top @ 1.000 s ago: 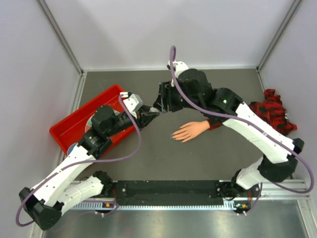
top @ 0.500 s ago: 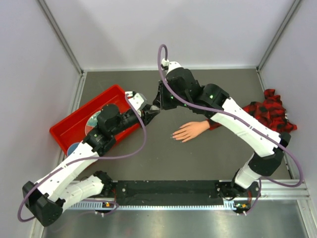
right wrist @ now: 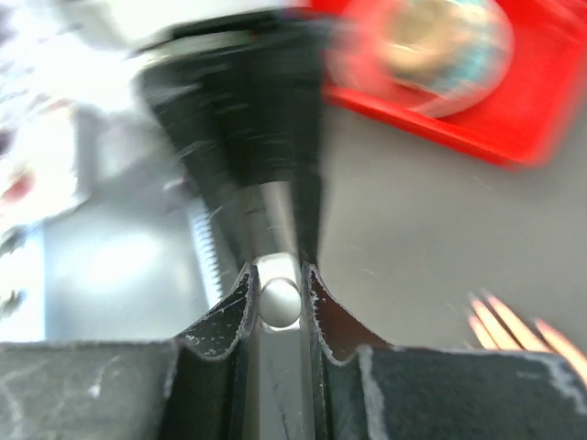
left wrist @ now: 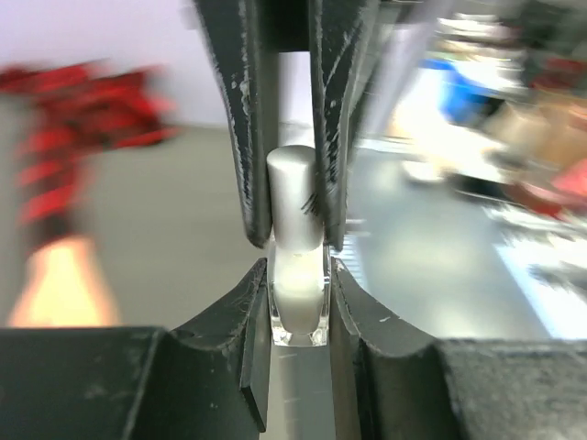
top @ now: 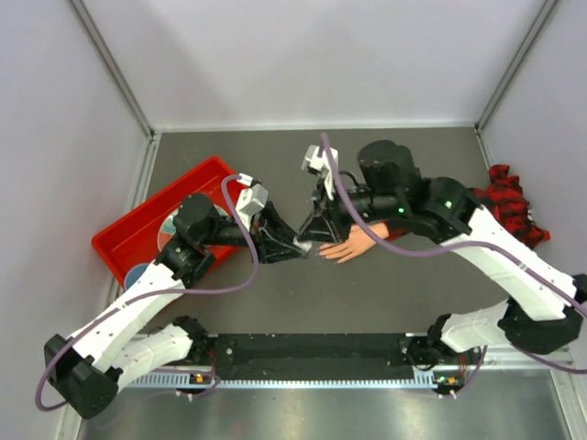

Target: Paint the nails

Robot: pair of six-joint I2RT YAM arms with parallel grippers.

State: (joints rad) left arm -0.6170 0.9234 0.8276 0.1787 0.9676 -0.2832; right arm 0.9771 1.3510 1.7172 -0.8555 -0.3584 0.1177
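A small clear bottle [left wrist: 300,312] with a white cap [left wrist: 298,197] hangs above the table, just left of the fake hand [top: 356,242]. My left gripper [left wrist: 300,302] is shut on the bottle's body. From the opposite side, my right gripper [right wrist: 278,302] is shut on the cap [right wrist: 278,301]. In the top view the two grippers meet nose to nose, the left gripper [top: 295,245] beside the right gripper [top: 315,234], close to the peach fingertips [top: 324,253]. The nails are small but can be made out. The right wrist view shows blurred fingertips [right wrist: 504,319] low on the right.
A red tray [top: 138,218] holding a round disc [top: 169,229] sits at the left. A heap of red-and-black plaid cloth [top: 504,209] lies at the right wall. A black rail [top: 312,353] runs along the near edge between the arm bases.
Both grippers have moved with the bottle toward the near side, down to the fake hand's fingertips. My right gripper has closed onto the cap. The left grip is unchanged.
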